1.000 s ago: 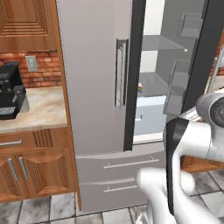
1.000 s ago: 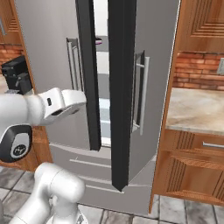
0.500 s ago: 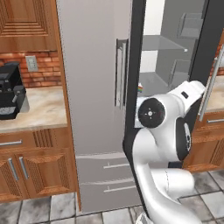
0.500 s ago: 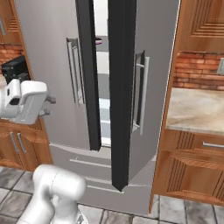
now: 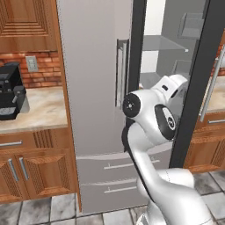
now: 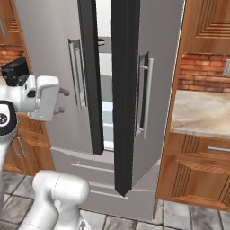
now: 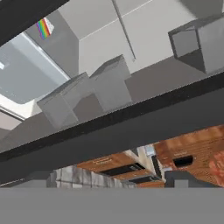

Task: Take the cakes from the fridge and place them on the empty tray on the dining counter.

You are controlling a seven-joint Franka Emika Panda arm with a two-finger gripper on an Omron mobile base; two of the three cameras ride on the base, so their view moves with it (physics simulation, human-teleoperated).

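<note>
The silver-grey fridge [image 5: 92, 88] stands in front of me, its left door closed and its right door swung out so the dark edge [image 5: 197, 88] faces me. My gripper [image 6: 62, 101] hovers in front of the left door [image 6: 49, 40], level with the handle, and points at the gap; its fingers are spread, open and empty. In the hand view, one of the cakes [image 7: 43, 28], the rainbow-striped slice, lies far back on a shelf inside the fridge [image 7: 144, 35]. The tray and the dining counter are out of view.
A black coffee machine [image 5: 11, 90] sits on the wall counter [image 5: 39, 110] left of the fridge, above wood cabinets [image 5: 30, 162]. Another stone counter [image 6: 202, 112] with drawers lies to the right. Grey door bins [image 7: 109, 83] line the open door.
The gripper has gone from shut to open. The arm has swung leftward, away from the right door, so its elbow now sits in front of the fridge.
</note>
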